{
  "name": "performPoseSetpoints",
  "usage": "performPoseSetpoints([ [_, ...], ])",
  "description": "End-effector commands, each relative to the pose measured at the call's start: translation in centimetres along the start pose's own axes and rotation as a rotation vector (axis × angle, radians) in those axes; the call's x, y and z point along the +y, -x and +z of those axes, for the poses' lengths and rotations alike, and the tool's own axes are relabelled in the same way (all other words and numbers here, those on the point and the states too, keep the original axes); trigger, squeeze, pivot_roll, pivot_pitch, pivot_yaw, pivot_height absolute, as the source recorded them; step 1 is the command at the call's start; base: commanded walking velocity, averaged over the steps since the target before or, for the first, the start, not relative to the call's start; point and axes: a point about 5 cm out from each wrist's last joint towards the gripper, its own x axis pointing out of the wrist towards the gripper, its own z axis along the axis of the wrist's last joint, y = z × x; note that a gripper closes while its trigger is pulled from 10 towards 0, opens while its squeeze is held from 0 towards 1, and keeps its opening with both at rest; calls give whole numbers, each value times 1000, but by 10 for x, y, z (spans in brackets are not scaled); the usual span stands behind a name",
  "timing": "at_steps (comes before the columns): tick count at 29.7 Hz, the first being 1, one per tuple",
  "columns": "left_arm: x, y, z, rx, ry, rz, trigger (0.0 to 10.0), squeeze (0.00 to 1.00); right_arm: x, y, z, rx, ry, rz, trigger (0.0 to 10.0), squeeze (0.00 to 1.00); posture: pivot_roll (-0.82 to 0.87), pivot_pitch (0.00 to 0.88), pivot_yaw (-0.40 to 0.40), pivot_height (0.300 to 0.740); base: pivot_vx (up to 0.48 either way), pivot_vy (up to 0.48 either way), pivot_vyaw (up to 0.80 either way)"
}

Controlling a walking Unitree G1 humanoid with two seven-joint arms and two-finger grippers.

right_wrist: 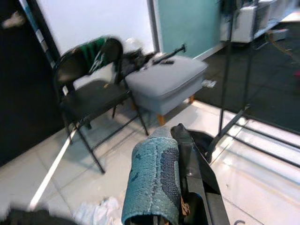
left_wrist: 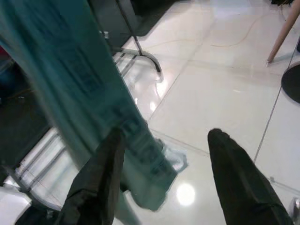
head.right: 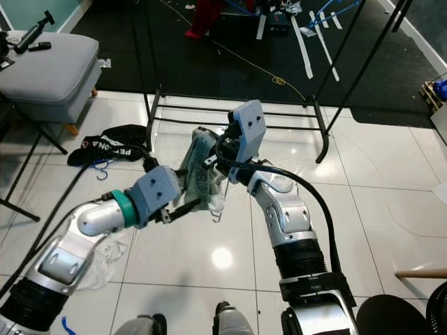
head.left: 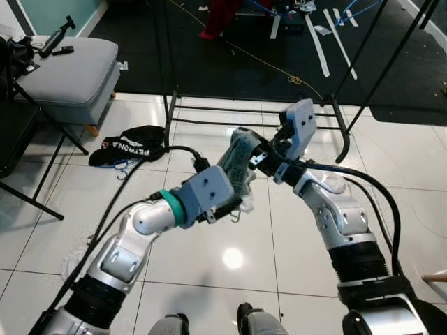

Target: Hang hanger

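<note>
The teal garment (head.left: 239,164) hangs in the air between both arms, above the white tiled floor (head.left: 230,258) near the black rack's base (head.left: 258,115). The right gripper (right_wrist: 180,187) clamps its upper end. The left gripper (left_wrist: 164,154) stands spread wide around its lower part, one finger (left_wrist: 101,176) against the cloth.

Silver arms, teal wrist ring (head.left: 172,206), black cables

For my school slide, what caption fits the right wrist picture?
Right end effector holding a teal cloth, with a grey ottoman and black folding chair behind.

One teal cloth (head.left: 239,162), two claws (head.left: 234,209) (head.left: 260,157)
</note>
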Motion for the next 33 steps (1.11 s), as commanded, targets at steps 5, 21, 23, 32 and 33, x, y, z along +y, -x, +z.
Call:
performPoseSetpoints([
  [5,6,-5,-28,213,9,147,10000,0,5,-7,6,-36,-57,-34,0,0,-26,118,23,740,0,0,0],
  [21,64,11,-43,235,98,658,10000,0,29,-13,19,-66,-124,68,0,0,-29,120,18,740,0,0,0],
  [23,61,8,-40,195,183,640,10000,0,30,-13,20,-66,-127,68,0,0,-35,118,21,740,0,0,0],
  [32,33,9,-33,165,120,229,10000,0,11,-14,17,-68,-145,-134,0,0,-24,116,11,740,0,0,0],
  [33,31,9,-34,174,107,205,10000,0,10,-15,17,-66,-151,-141,0,0,-23,116,10,740,0,0,0],
])
